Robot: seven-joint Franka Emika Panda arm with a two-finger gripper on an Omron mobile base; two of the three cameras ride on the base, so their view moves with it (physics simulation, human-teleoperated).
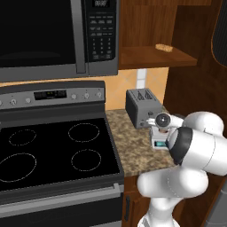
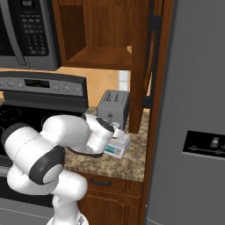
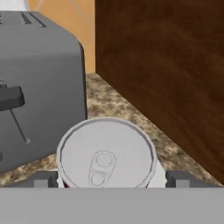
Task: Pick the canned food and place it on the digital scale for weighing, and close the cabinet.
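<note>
Down at the right end of the worktop [image 1: 133, 150], the can [image 3: 106, 154] sits between the two fingertips [image 3: 43, 179] of the tool [image 3: 107, 180], its grey pull-tab lid facing the hand camera; whether the tips press on it I cannot tell. It stands just beside the toaster [image 3: 39, 83], over the scale [image 2: 117, 145], whose teal display shows below the arm, and the cabinet [image 2: 101, 30] door [image 2: 143, 57] stands open, with a tan biscuit [image 1: 164, 47] on the shelf
</note>
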